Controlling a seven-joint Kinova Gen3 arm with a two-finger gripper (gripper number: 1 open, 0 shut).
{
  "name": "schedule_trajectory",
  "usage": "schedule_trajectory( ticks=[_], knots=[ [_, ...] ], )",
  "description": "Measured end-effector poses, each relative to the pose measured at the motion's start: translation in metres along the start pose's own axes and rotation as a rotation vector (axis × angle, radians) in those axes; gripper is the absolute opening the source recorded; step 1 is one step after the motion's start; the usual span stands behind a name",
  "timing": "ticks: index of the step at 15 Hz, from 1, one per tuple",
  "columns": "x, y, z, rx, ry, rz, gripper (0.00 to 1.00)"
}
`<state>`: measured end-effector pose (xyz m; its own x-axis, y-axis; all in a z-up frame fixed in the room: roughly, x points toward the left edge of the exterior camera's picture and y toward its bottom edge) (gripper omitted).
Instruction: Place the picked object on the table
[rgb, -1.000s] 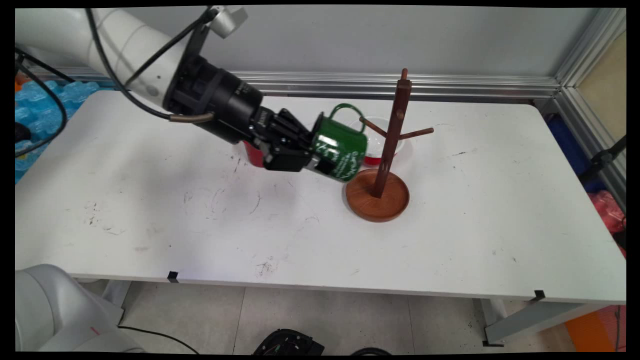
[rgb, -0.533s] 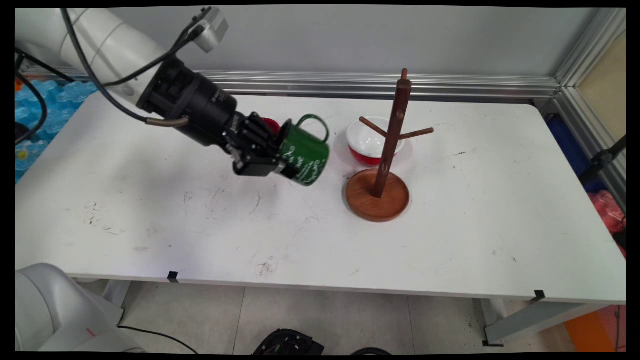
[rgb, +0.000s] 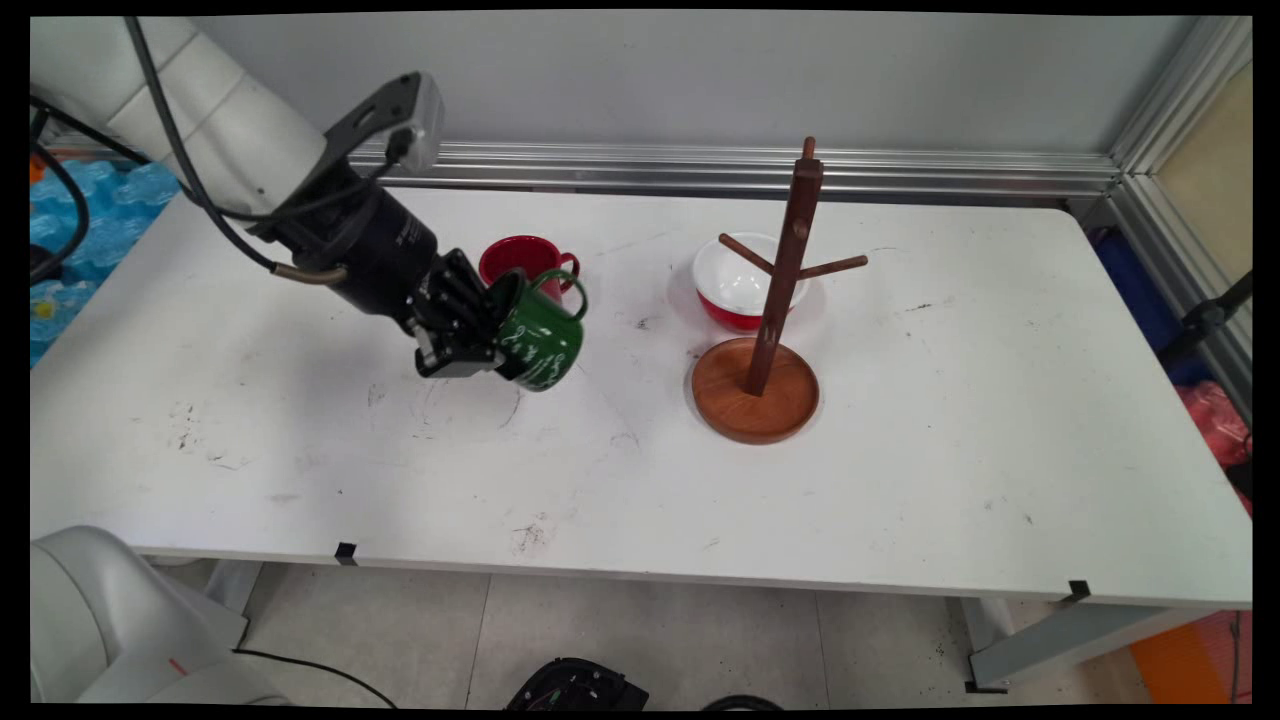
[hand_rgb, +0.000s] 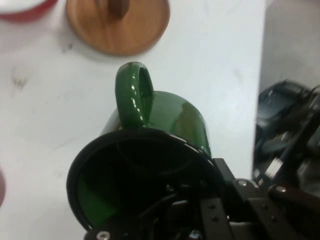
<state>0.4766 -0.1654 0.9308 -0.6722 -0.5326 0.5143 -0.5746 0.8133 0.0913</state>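
Observation:
My gripper (rgb: 490, 335) is shut on the rim of a green mug (rgb: 540, 340), held tilted just above the white table (rgb: 300, 450) left of centre. The mug's handle points up and to the right. In the hand view the green mug (hand_rgb: 150, 145) fills the middle, its dark opening toward the camera and its handle on top; my gripper (hand_rgb: 200, 200) clamps the rim at the lower right. A red mug (rgb: 525, 262) stands upright on the table just behind the green one.
A wooden mug tree (rgb: 775, 310) with a round base (hand_rgb: 117, 25) stands right of centre, its pegs bare. A red bowl with a white inside (rgb: 735, 285) sits behind it. Blue packaging (rgb: 90, 210) lies off the table's left end.
The arm has drawn back to the left with the green mug, away from the mug tree, and lowered it toward the table. The red mug and bowl are now uncovered.

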Motion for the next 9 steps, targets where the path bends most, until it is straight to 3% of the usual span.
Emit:
schedule_trajectory(
  ticks=[9],
  knots=[
    [-0.006,-0.009,0.037,0.112,-0.234,0.042,0.00]
  ],
)
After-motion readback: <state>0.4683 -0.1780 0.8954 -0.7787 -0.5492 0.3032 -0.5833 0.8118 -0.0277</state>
